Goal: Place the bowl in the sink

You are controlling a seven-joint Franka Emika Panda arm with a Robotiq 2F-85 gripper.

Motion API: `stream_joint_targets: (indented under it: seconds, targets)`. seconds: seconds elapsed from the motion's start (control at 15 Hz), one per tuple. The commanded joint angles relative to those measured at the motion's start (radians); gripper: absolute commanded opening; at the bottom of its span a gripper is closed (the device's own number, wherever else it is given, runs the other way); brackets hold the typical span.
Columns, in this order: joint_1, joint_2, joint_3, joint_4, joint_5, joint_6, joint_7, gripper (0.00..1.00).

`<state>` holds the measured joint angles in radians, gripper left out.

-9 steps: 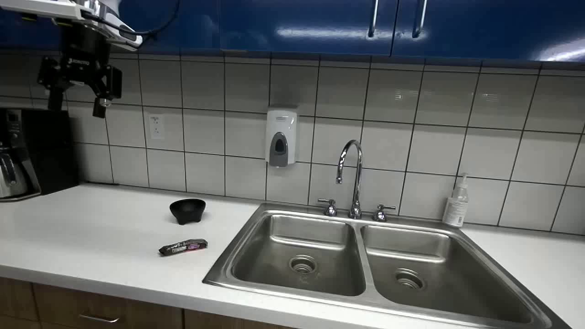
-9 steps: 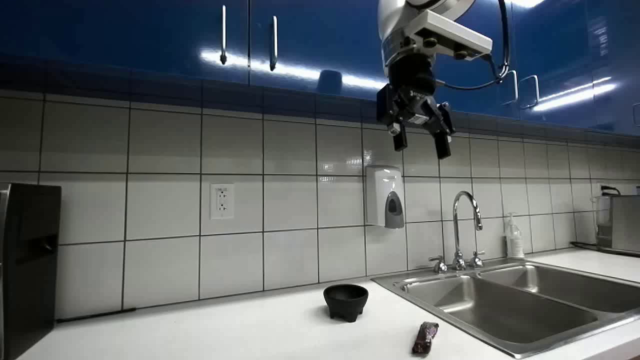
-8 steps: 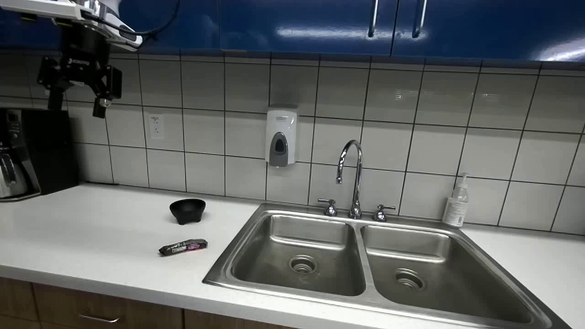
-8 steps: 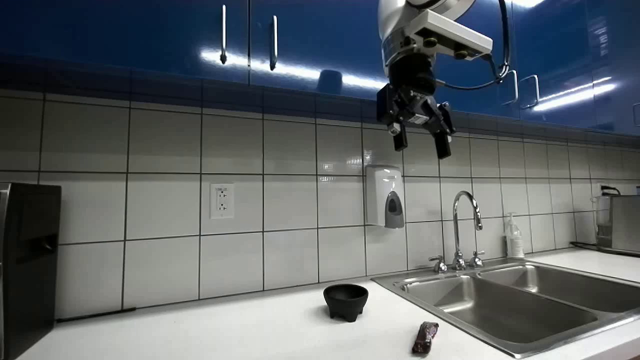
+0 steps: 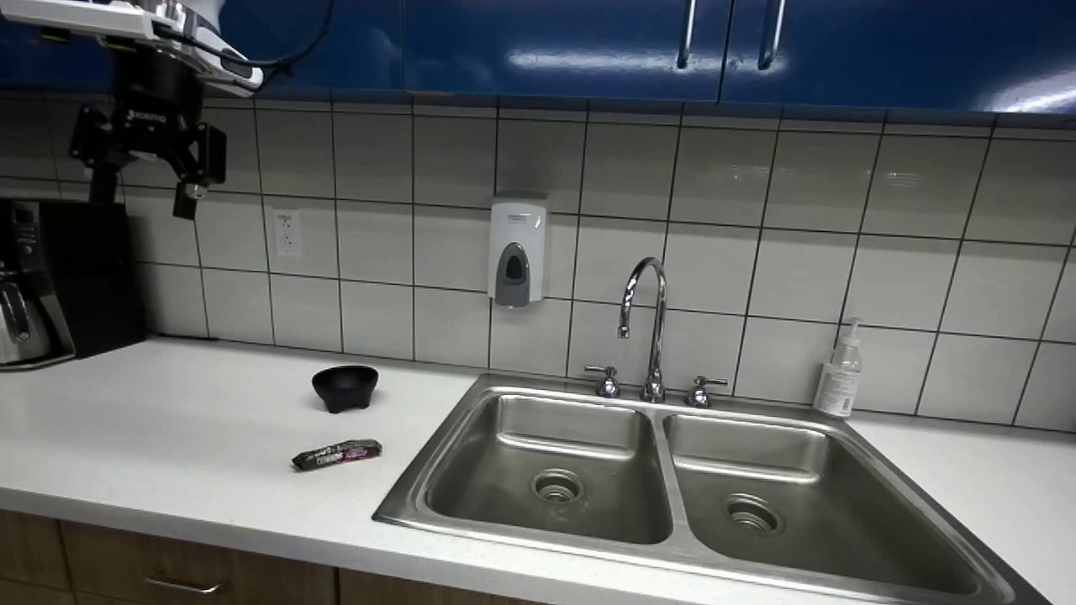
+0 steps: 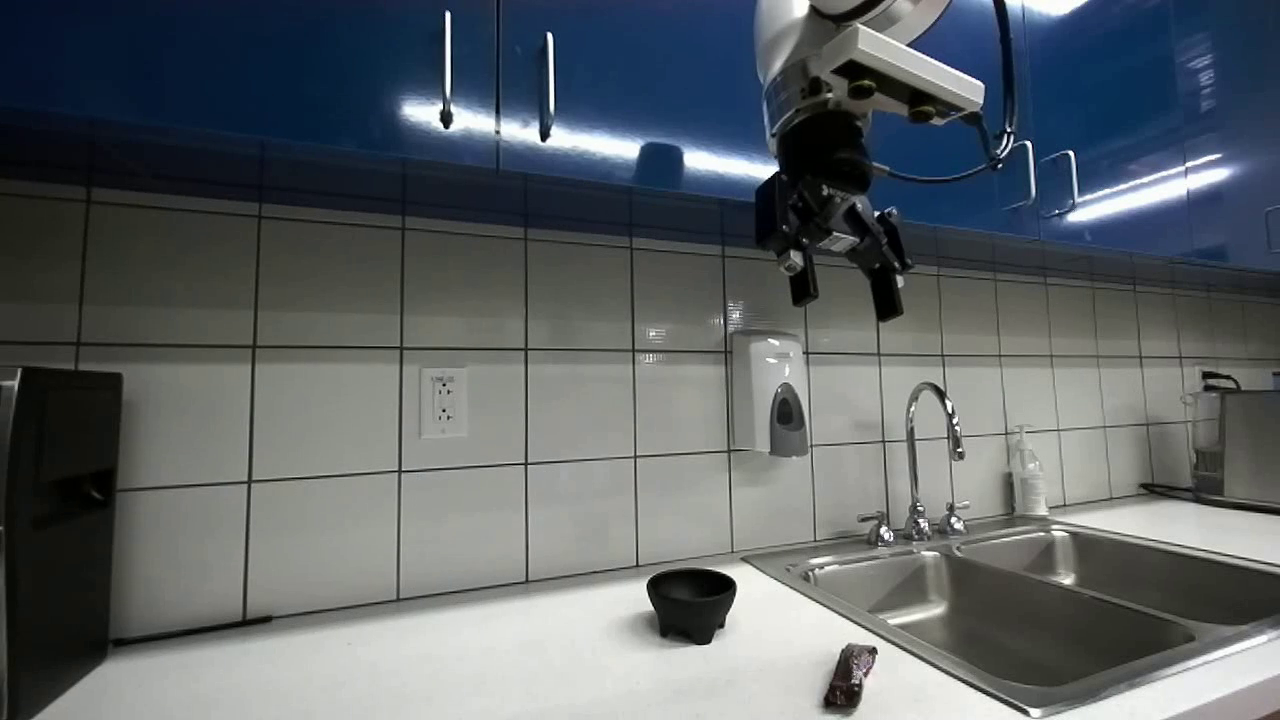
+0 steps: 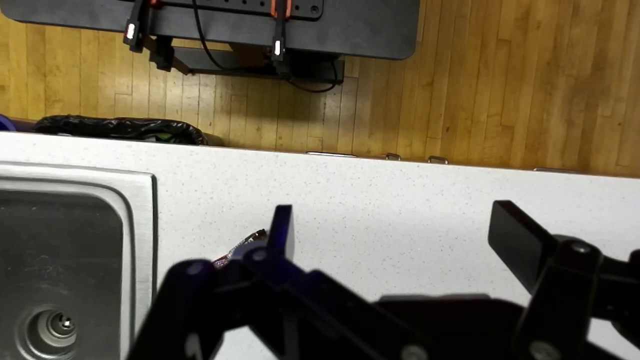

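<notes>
Nearest to me is my own gripper (image 7: pixel 392 215): the wrist view shows its two dark fingers (image 7: pixel 517 240) standing wide apart with nothing gripped, and both exterior views have it pointing down, high above the white counter (image 5: pixel 168 428). Down on that counter, toward the front, I see a dark wrapped bar (image 5: pixel 337 455), partly hidden behind a finger in my wrist view. Farther back sits the black bowl (image 5: pixel 345 388), upright on its short legs, apart from both the bar and the steel sink (image 5: pixel 414 485), whose left basin (image 5: pixel 496 494), as an exterior view has it, is the one nearer to it. At the sink's back rim rises the chrome faucet (image 5: pixel 657 353), and a pump bottle (image 5: pixel 838 388) stands just beside the back right corner. Behind these I have the tiled wall (image 5: pixel 454 244), carrying a white soap dispenser (image 5: pixel 518 231), below glossy blue cabinets (image 5: pixel 572 34).
</notes>
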<state>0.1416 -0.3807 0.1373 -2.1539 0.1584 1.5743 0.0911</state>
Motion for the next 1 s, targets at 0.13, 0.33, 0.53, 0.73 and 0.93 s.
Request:
stream_joint_targets:
  seconds: [0.13, 0.33, 0.53, 0.73, 0.93]
  targets:
    - [0.021, 0.046, 0.018, -0.013, -0.043, -0.011, -0.126, 1.00]
    - [0.039, 0.075, 0.030, -0.022, -0.072, -0.013, -0.177, 1.00]
    - [0.053, 0.112, 0.040, -0.030, -0.095, -0.008, -0.202, 1.00]
    - [0.054, 0.155, 0.048, -0.035, -0.121, 0.020, -0.191, 1.00]
    - [0.051, 0.210, 0.049, -0.033, -0.147, 0.072, -0.173, 1.00]
